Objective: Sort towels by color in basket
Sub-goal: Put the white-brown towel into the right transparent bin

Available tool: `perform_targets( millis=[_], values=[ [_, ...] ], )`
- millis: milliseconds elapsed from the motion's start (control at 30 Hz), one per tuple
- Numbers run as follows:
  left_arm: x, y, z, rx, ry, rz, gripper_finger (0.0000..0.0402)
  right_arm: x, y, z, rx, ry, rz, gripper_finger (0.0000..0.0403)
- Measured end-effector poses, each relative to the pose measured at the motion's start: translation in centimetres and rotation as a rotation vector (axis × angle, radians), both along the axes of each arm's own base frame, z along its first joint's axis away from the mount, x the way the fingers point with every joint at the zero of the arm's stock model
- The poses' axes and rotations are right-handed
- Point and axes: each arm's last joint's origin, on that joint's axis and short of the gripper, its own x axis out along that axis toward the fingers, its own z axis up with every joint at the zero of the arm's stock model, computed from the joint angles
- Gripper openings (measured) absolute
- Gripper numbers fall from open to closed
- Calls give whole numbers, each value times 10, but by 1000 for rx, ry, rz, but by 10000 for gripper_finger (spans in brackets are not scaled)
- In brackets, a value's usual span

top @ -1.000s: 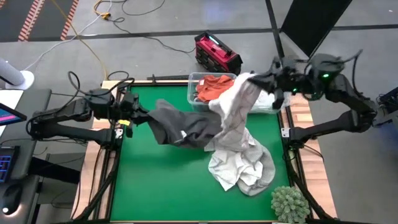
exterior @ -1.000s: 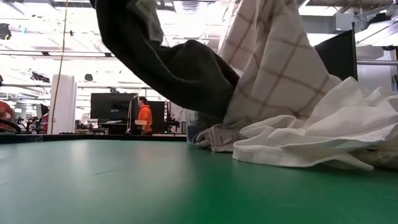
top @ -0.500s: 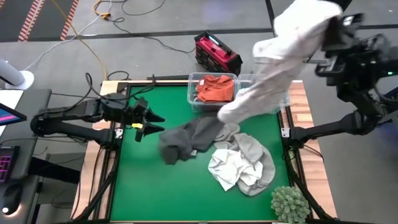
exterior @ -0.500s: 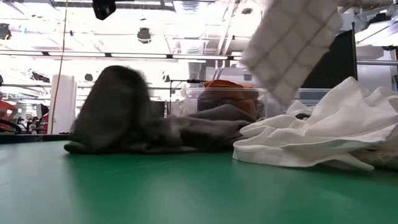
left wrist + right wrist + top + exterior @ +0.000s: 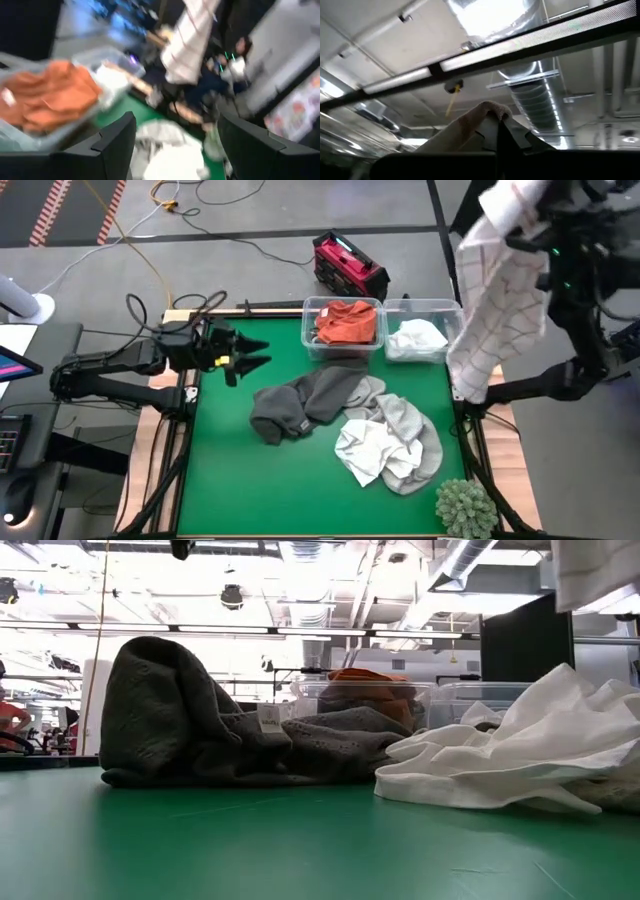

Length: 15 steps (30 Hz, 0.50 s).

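Note:
My right gripper (image 5: 528,208) is raised high over the table's far right corner, shut on the white-and-reddish-brown checked towel (image 5: 495,310). My left gripper (image 5: 254,353) stands open and level at the far left, with nothing between its fingers (image 5: 116,144). A dark grey towel (image 5: 305,400) lies heaped mid-table. Beside it lie a light grey towel (image 5: 410,430) and a white towel (image 5: 365,448). The clear basket (image 5: 384,306) at the far edge holds a rust-orange towel (image 5: 345,320) in one compartment and a white towel (image 5: 415,338) in the other. My right gripper pinches the checked towel's upper end (image 5: 479,114) between its two shut fingers (image 5: 507,137). A small bunch of cloth sticks out past the fingertips. The fingers slant upward. The towel hangs slack below them, clear of the table and the basket.
A green spiky plant ball (image 5: 465,505) sits at the near right corner. A red device (image 5: 350,265) lies on the floor beyond the far edge. Bare green table (image 5: 240,480) stretches along the near left.
My left gripper has opened and let go of the dark grey towel, which has fallen into a heap on the table. My right gripper has risen, tipped upward and swung toward the right edge, lifting the checked towel clear of the pile.

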Motion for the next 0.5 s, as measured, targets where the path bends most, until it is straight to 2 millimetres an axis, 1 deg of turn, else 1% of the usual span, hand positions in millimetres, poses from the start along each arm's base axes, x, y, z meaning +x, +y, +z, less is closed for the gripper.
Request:
perform_targets(
  millis=[200,267,333,400,500],
  values=[
    [-1,4,9,-35,-108,153,265,20,-29,10,-2,-48,-95,24],
    [-1,5,10,-43,-118,173,265,23,-38,14,-11,-71,-105,24],
    [-1,5,10,-54,-119,176,265,24,-48,18,-17,-75,-152,24],
    [-1,5,10,-56,-119,176,265,24,-58,19,-3,-51,-206,24],
    [-1,5,10,-53,-118,176,265,24,-73,16,55,17,-269,24]
  ],
)
